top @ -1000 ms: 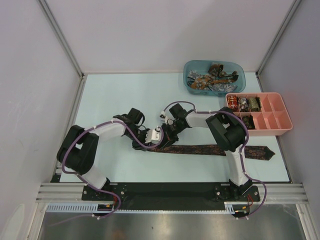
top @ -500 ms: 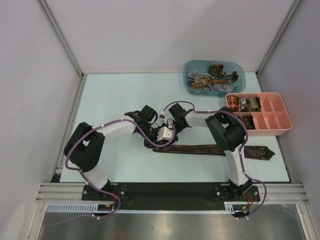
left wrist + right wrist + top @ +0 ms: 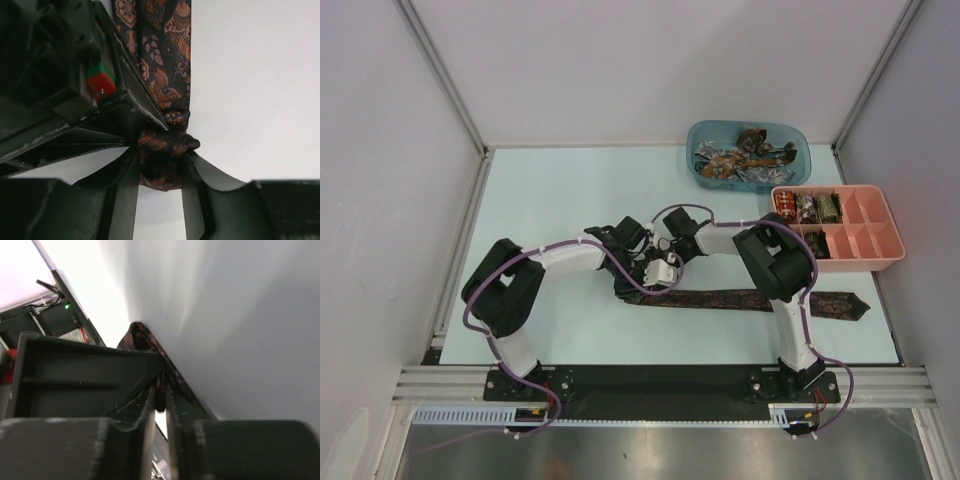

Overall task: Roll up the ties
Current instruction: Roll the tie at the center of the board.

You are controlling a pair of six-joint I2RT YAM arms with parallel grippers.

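Observation:
A dark brown patterned tie [image 3: 740, 299] lies flat across the near part of the table, its pointed end at the right. Its left end is wound into a small roll [image 3: 162, 157]. My left gripper [image 3: 638, 290] is shut on that roll, one finger on each side [image 3: 161, 165]. My right gripper [image 3: 656, 280] is shut on the tie's edge just beyond the roll, and the fabric shows as a thin dark strip between its fingers [image 3: 160, 392]. The flat tie [image 3: 165, 50] runs away from the roll in the left wrist view. The two grippers touch or nearly touch.
A blue tub [image 3: 748, 155] with several loose ties stands at the back right. A pink compartment tray [image 3: 865, 240] sits at the right edge, with rolled ties [image 3: 805, 208] in its left compartments. The right arm's elbow [image 3: 780, 262] hangs over the tie's middle.
My left arm has swung right, bringing its gripper and the tie's left end closer to the right gripper. The right arm and the rest of the tie have stayed put.

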